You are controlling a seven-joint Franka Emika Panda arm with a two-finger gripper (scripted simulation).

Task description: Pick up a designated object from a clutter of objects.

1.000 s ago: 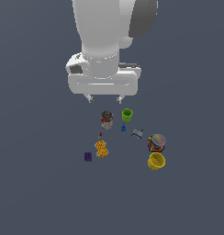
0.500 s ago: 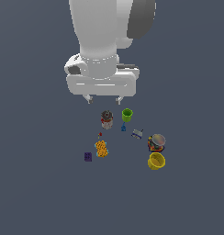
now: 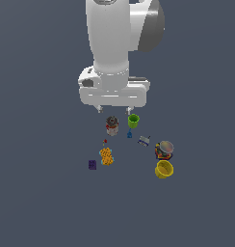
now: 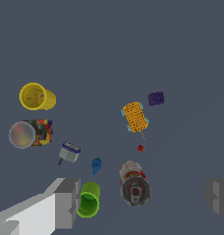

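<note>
The designated object, a small bright green cup (image 3: 133,120), stands at the far edge of the clutter, next to a labelled can (image 3: 112,125). My gripper (image 3: 114,111) hangs open above these two, holding nothing. One fingertip (image 3: 129,112) is just over the green cup. In the wrist view the green cup (image 4: 89,198) lies right beside one grey finger (image 4: 68,202), and the can (image 4: 134,188) sits between the wide-apart fingers of the gripper (image 4: 143,202).
Around them lie a blue piece (image 3: 129,135), a red piece (image 3: 105,141), a grey-blue item (image 3: 144,140), an orange lumpy block (image 3: 106,156), a purple cube (image 3: 92,164), a second can (image 3: 164,150) and a yellow cup (image 3: 163,169).
The gripper has come slightly lower toward the green cup and the can. The objects have not moved.
</note>
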